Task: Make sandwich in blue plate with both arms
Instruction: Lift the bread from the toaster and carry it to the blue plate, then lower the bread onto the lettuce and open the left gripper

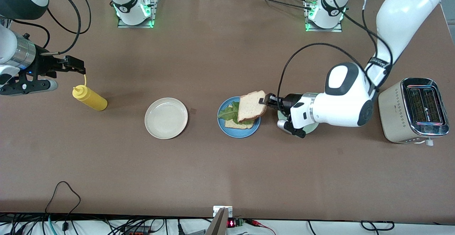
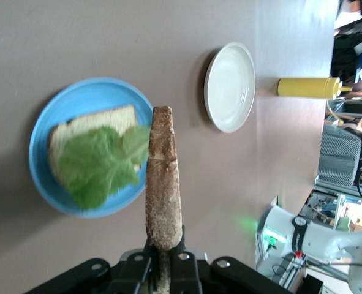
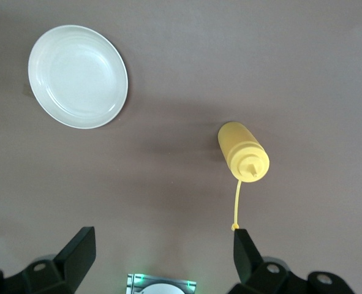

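1. Left gripper point(image 1: 263, 101): jaws clamped tight on one edge of the top bread slice point(image 1: 251, 106). The slice is held up in the air, tilted, over the blue plate point(image 1: 228, 129); from the wrist camera it shows edge-on, crust point(image 2: 163, 177) running straight out from the fingers point(image 2: 182, 263).
2. Blue plate, seen from the front camera: near table centre. On it lies the bottom bread slice point(image 1: 234, 124) with a green lettuce leaf point(image 1: 227, 113) spread over it. The held slice hangs over the 3 o'clock part of the plate, covering part of the lettuce; the leaf sticks out toward 9 o'clock.
3. Under the left wrist, at 3 o'clock of the blue plate, a pale green plate point(image 1: 312, 127) is mostly hidden by the arm.
4. Toaster point(image 1: 412, 110): at the left arm's end of the table, at 3 o'clock of the blue plate.
5. White plate point(image 1: 166, 118): bare, at 9 o'clock of the blue plate, apart from it.
6. Yellow squeeze bottle point(image 1: 89, 98): standing upright at 9 o'clock of the white plate, cap strap trailing from the nozzle.
7. Right gripper point(image 3: 162, 251): jaws spread wide, holding nothing, waiting above the table at the right arm's end, with the bottle nozzle well below the fingertips point(image 3: 245, 242).
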